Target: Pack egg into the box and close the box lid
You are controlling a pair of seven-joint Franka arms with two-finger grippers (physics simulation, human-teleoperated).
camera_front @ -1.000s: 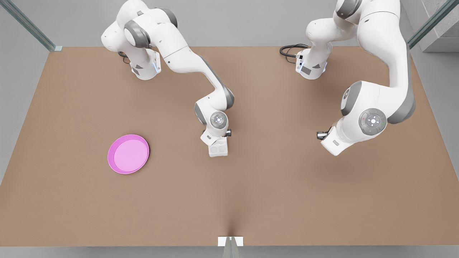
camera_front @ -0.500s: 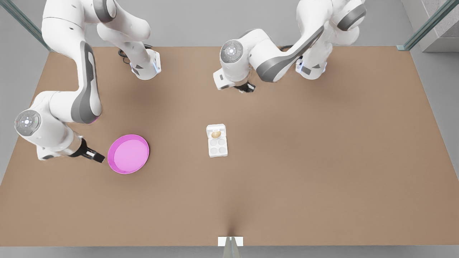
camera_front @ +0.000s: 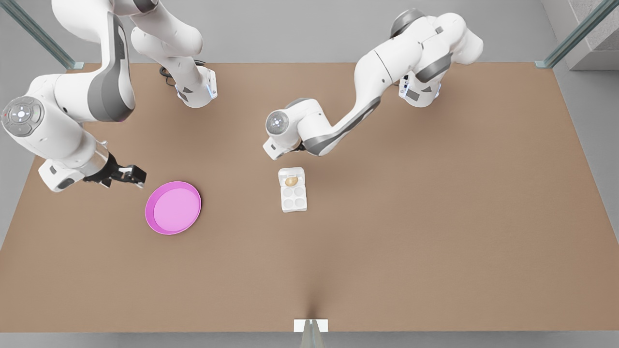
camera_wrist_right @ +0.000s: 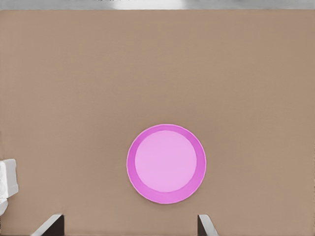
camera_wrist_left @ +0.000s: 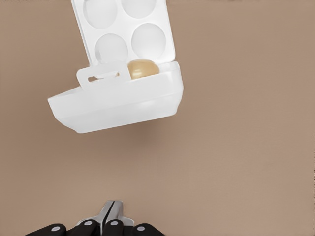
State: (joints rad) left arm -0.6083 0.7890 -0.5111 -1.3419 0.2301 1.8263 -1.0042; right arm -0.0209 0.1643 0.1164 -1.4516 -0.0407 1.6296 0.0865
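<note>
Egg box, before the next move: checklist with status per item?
1. Egg seated in a cup: not ok. It rests on the box lid half, and all four cups of the box look empty.
2. Lid closed: not ok, it is open.
3. Left claw free: ok. It is shut, holds nothing and is short of the box.
4. Right claw out of the way: ok. It is open, beside the pink plate.
5. Plate apart from the box: ok.
</note>
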